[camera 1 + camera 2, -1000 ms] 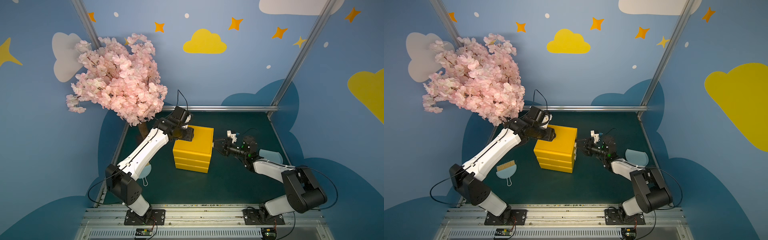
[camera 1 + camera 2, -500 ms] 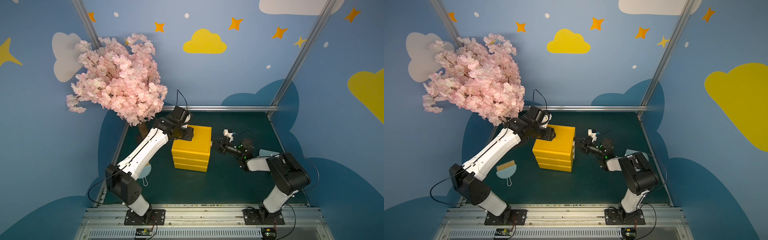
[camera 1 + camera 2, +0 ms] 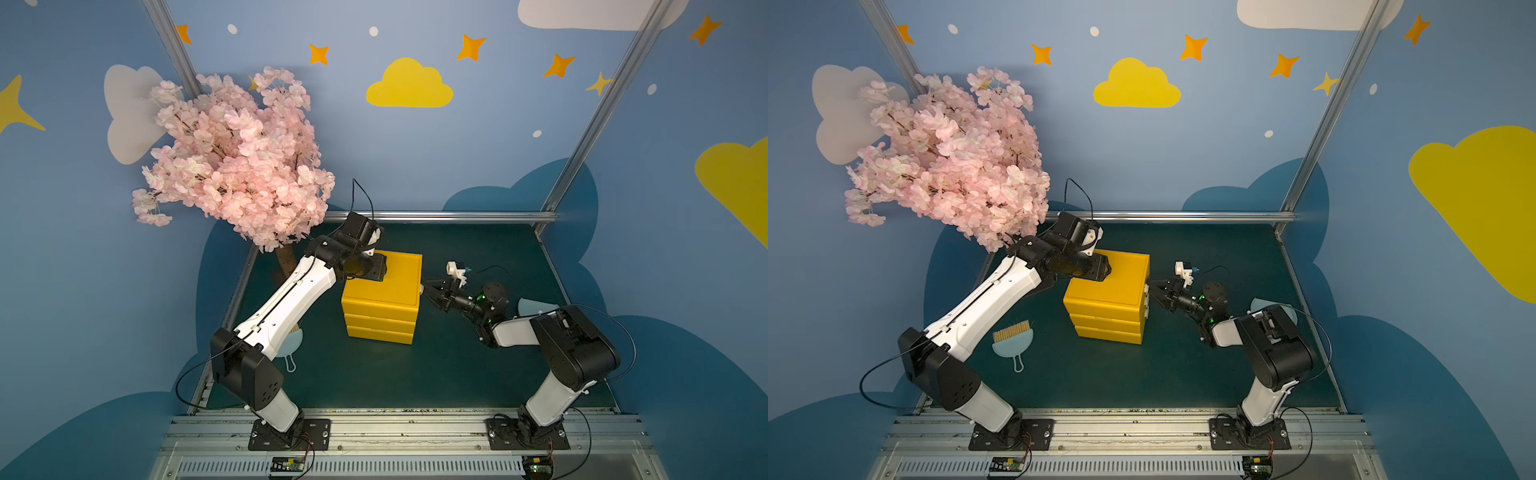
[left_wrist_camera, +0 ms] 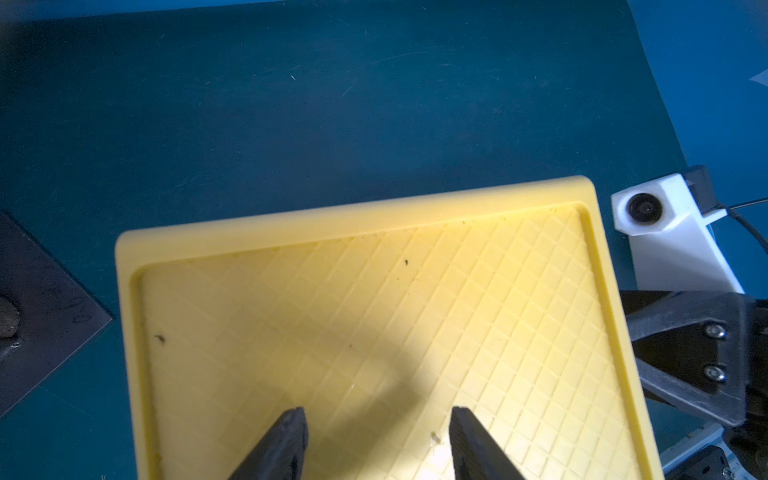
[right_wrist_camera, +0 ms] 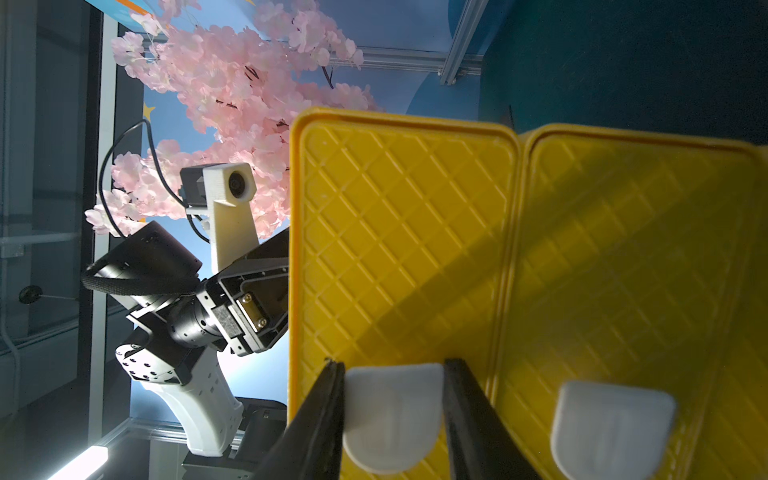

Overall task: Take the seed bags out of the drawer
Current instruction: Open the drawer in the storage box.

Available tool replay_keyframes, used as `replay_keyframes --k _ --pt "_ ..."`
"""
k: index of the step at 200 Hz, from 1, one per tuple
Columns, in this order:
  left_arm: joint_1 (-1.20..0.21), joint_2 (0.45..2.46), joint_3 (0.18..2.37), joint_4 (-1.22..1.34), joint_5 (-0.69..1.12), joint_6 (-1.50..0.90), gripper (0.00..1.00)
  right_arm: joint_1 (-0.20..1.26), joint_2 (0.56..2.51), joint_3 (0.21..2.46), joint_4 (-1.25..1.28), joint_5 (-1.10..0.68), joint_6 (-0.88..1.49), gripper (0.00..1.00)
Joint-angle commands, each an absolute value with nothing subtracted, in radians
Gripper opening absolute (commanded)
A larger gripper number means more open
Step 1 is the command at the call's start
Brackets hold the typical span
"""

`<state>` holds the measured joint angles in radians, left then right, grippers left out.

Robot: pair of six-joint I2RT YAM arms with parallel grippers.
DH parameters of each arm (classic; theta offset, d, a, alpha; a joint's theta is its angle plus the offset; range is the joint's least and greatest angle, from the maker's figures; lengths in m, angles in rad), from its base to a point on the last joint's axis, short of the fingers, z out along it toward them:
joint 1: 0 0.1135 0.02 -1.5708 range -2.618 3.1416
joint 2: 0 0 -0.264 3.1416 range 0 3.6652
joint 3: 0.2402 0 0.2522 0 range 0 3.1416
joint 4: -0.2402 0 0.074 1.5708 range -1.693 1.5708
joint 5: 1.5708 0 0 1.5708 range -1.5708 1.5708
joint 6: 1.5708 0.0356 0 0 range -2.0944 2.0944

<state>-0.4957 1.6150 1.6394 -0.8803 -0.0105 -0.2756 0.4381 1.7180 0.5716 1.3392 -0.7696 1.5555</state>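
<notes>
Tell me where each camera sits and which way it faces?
Top views: high in front, looking down on the yellow cabinet; left arm, right arm show.
Left wrist: over the cabinet top, looking down; open left gripper shows.
Right wrist: facing the cabinet's front; right gripper pinches top drawer's white tab.
Shared: every view shows the cabinet.

Dark green worktop (image 3: 374,374): yellow cabinet (image 3: 380,307) stands centrally; tree trunk (image 3: 286,259) far left; pale blue brush (image 3: 1013,338) near left; pale blue item (image 3: 534,306) right, partly hidden.
</notes>
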Motion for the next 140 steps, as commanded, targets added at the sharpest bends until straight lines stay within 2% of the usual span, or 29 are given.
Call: replay_keyframes --k 1,23,69,140 --pt "-0.486 1.607 1.605 -0.91 0.0 -0.276 0.6 0.447 1.695 0.554 1.341 -0.827 1.55 0.33" --pt "-0.486 1.606 1.599 -0.908 0.0 -0.276 0.6 0.429 1.676 0.551 1.34 -0.838 1.554 0.29" --pt "-0.483 1.609 1.592 -0.907 0.0 -0.277 0.59 0.377 1.617 0.517 1.298 -0.869 1.545 0.27" --pt "-0.477 1.61 1.591 -0.904 0.003 -0.279 0.59 0.273 1.443 0.482 1.035 -0.938 1.422 0.26"
